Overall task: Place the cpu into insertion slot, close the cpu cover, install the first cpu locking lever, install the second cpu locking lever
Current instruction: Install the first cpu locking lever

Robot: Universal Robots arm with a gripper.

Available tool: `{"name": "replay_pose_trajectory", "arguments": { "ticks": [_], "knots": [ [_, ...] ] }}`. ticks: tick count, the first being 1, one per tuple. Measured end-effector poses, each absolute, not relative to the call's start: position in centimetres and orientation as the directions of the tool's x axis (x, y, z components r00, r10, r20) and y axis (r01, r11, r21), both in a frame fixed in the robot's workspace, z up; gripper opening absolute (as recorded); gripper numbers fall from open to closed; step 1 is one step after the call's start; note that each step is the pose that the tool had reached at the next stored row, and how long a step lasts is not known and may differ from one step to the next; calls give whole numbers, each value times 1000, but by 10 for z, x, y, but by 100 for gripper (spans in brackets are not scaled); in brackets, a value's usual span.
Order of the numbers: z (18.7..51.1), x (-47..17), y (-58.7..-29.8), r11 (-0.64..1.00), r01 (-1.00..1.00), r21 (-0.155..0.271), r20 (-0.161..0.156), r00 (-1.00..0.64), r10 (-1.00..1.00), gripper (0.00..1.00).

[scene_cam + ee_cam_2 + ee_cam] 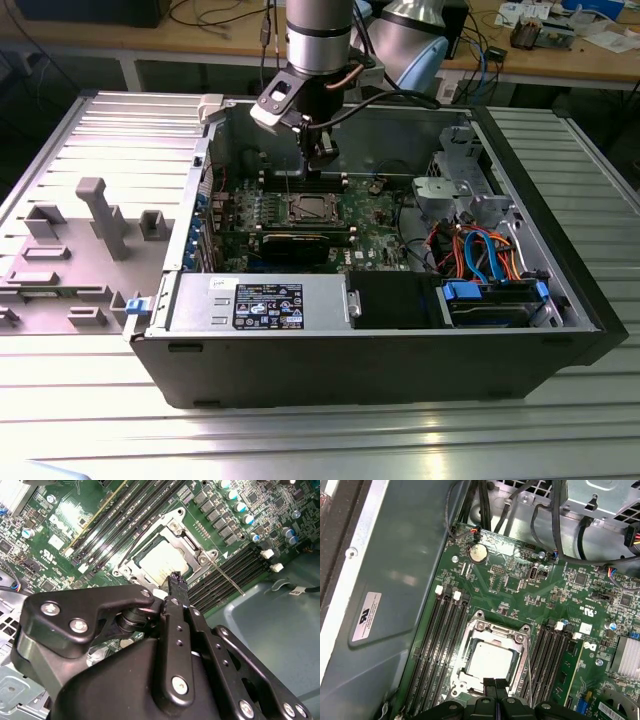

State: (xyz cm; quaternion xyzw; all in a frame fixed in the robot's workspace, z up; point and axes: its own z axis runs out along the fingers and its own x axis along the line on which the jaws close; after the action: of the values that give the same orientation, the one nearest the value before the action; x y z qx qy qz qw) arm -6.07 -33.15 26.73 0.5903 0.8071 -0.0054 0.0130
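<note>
Gleaming silver-grey cpu [490,661] within cpu cover [495,632]

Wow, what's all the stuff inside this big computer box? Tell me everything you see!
computer case: one, black, lying open on the table
table: one, silver, ribbed, under the case
motherboard: one, green, inside the case
cpu: one, silver-grey, middle of the motherboard
cpu cover: one, silver frame, down around the cpu
memory slots: several, black, on both sides of the cpu
coin battery: one, silver, on the motherboard
cables: several, orange and blue, in the case at the exterior view's right
grey panel with posts: one, beside the case at the exterior view's left
arm: one, silver and black, above the motherboard
gripper: one, black, shut, empty, at the cpu cover's edge
</note>
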Motion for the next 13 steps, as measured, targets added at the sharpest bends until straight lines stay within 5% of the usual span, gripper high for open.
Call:
{"name": "replay_pose_trajectory", "arguments": {
  "ticks": [13],
  "knots": [
    [267,-61,-332,436,900,7,-27,-435,900,11]
  ]
}}
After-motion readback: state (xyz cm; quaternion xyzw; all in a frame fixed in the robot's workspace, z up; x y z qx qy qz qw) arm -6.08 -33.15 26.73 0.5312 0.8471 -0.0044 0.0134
